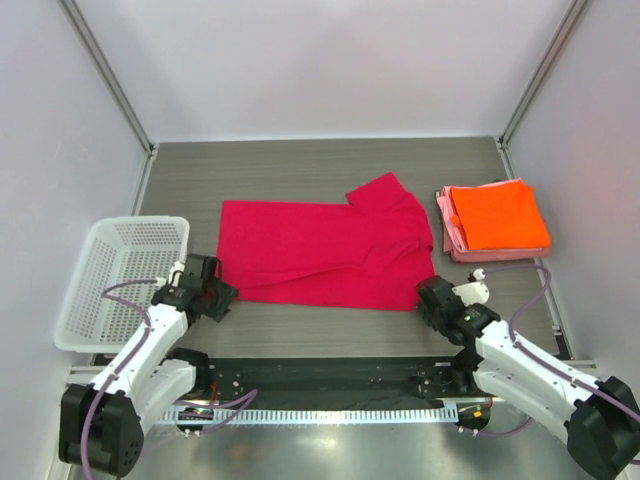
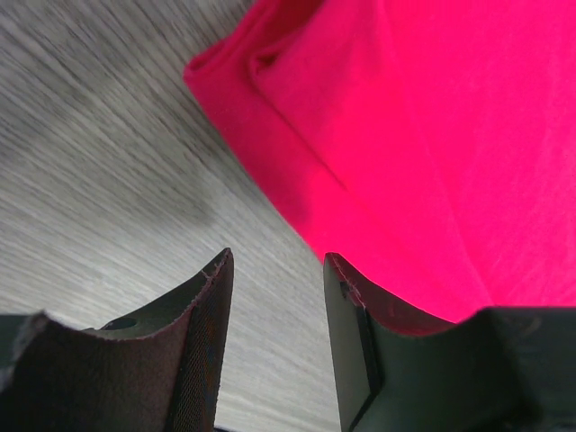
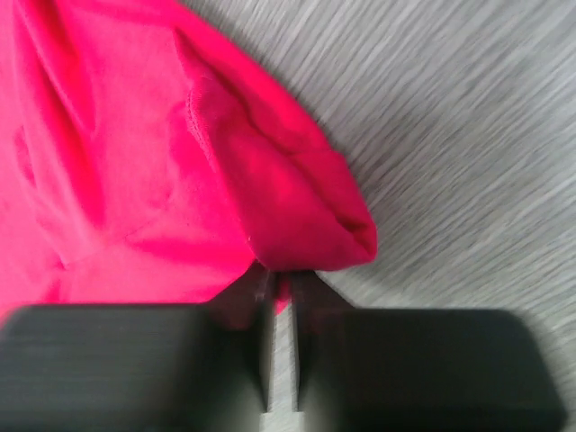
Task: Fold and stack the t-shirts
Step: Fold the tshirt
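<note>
Across the middle of the grey wood-grain surface (image 1: 280, 175) a crimson-magenta cloth t-shirt (image 1: 330, 255) lay spread flat, one sleeve turned up toward the top of the frame. At the right, close beside it, a bright orange folded t-shirt (image 1: 497, 213) sat on a pale pink folded t-shirt (image 1: 447, 225). A white plastic mesh basket (image 1: 75, 290) stood at the left edge. Plain pale walls (image 1: 320, 70) with grey metal corner posts (image 1: 110, 75) closed the space on three sides. The left fingers (image 1: 218, 290) stood apart over bare surface just beside the crimson shirt's lower-left corner. The right fingers (image 1: 430, 293) were pinched on the folded lower-right corner.
</note>
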`<state>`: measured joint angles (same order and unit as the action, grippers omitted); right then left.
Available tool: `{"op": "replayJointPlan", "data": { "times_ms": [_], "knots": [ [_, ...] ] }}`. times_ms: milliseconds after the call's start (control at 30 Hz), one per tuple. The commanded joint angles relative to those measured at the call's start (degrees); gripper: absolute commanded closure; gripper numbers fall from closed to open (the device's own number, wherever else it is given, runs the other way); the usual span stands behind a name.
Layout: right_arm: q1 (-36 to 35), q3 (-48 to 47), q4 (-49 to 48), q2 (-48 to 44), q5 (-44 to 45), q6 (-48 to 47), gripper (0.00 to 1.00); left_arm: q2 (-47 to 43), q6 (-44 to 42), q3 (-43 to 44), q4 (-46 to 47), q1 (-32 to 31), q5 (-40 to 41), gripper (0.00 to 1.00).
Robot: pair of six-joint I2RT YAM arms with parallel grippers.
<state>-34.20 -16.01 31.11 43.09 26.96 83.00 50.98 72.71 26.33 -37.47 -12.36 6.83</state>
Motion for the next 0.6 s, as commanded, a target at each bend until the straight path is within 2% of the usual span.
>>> {"op": "replayJointPlan", "data": {
  "times_ms": [0,167,267,300,333,400,467,567],
  "knots": [
    [-0.3,-0.7,-2.6,0.9,7.7,4.0,0.93,-1.8,3.6,-1.4,3.2,-0.3,4.4,0.54],
    [-0.3,-1.5,-2.5,-0.3,10.7,4.0,0.98,-2.5,6.3,-3.4,4.3,-0.5,7.3,0.55],
    [-0.3,-1.5,-2.5,-1.3,11.4,3.9,0.99,-2.3,7.8,-4.4,5.9,-0.6,8.6,0.59],
    [-0.3,-1.3,-2.7,-1.4,11.4,3.8,0.99,-2.3,8.0,-5.2,7.2,-0.6,8.6,0.68],
    [-0.3,-1.4,-2.8,-1.3,11.3,3.7,0.99,-2.3,8.8,-5.6,7.8,-0.7,8.6,0.74],
    [-0.3,-1.4,-3.3,-1.3,11.1,3.4,0.99,-1.7,9.9,-6.3,8.5,-1.3,9.2,0.78],
    [-0.3,-1.5,-3.6,-1.3,11.0,2.9,0.99,-1.1,11.0,-6.4,8.6,-1.8,10.4,0.77],
    [-0.3,-1.2,-4.1,-1.5,10.4,2.2,0.99,0.4,11.8,-6.3,9.3,-2.4,12.0,0.69]
  ]
}}
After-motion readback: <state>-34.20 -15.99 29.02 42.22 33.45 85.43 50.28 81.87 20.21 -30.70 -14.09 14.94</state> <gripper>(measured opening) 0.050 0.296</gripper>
